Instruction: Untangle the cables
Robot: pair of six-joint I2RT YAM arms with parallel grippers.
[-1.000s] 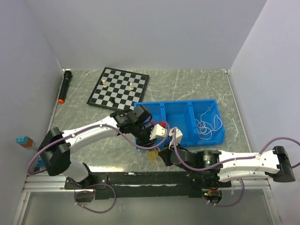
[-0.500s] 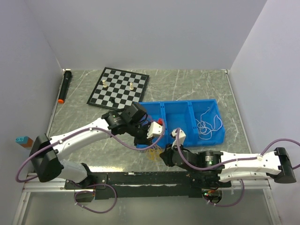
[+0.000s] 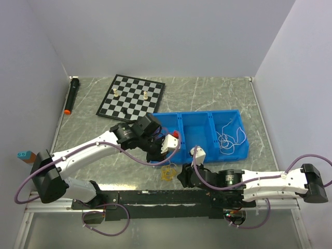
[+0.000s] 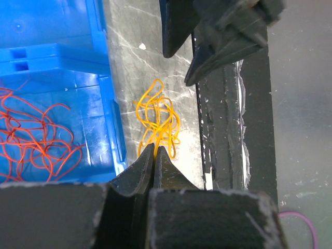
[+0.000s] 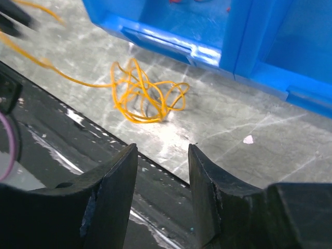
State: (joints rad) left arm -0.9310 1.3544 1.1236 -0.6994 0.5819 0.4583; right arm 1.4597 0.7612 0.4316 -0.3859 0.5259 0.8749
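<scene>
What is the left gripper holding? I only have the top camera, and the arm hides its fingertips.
Observer: The left wrist view shows the left gripper shut on one strand of the orange cable.
Operator: And the other one?
Observer: In its own wrist view the right gripper is open with nothing between its fingers. The rest of the orange cable lies in a tangle on the table ahead of it.

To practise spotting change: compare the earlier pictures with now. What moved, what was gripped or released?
The left gripper closed on a strand of the orange cable, and it rose a little. The right gripper opened. The blue bin and chessboard stayed put.
</scene>
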